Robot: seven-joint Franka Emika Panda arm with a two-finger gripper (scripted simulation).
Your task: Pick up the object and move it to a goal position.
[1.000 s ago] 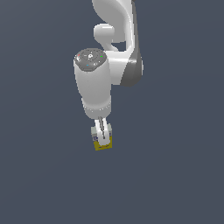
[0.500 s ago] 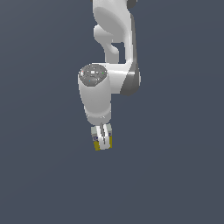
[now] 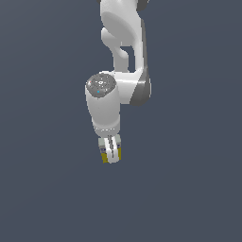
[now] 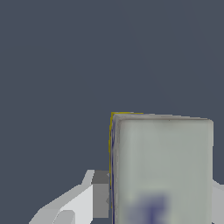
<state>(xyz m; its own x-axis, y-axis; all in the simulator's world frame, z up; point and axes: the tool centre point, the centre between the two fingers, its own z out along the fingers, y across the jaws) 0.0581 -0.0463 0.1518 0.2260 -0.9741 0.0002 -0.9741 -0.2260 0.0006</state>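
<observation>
Uniform dark blue-grey background fills both views, and we see no edge or texture in it. Exterior view: we observe the white arm [image 3: 124,56] descending from the top of the picture, bending at a grey-capped joint, and ending in a wrist section that points downward. At its lower end the gripper [image 3: 111,152] carries the carton [image 3: 103,152], whose white upper part lies just under the wrist and whose yellow lower part shows at the bottom, on either side of one white finger [image 3: 111,149] that crosses the near face of the box. We read the fingers as wide apart on either side of the carton, which hangs a little toward the exterior view's left of the picture's centre; we cannot tell how far it is from any surface. Wrist view: we see the carton [image 4: 162,168] at close range, its pale end face filling much of the picture, with a blurred dark blue mark on it and a thin yellow strip along one edge. One finger [image 4: 94,192], white with a grey pad, lies against the side of the carton; a sliver of the opposite finger [image 4: 217,194] appears on the other side, touching it as well.
</observation>
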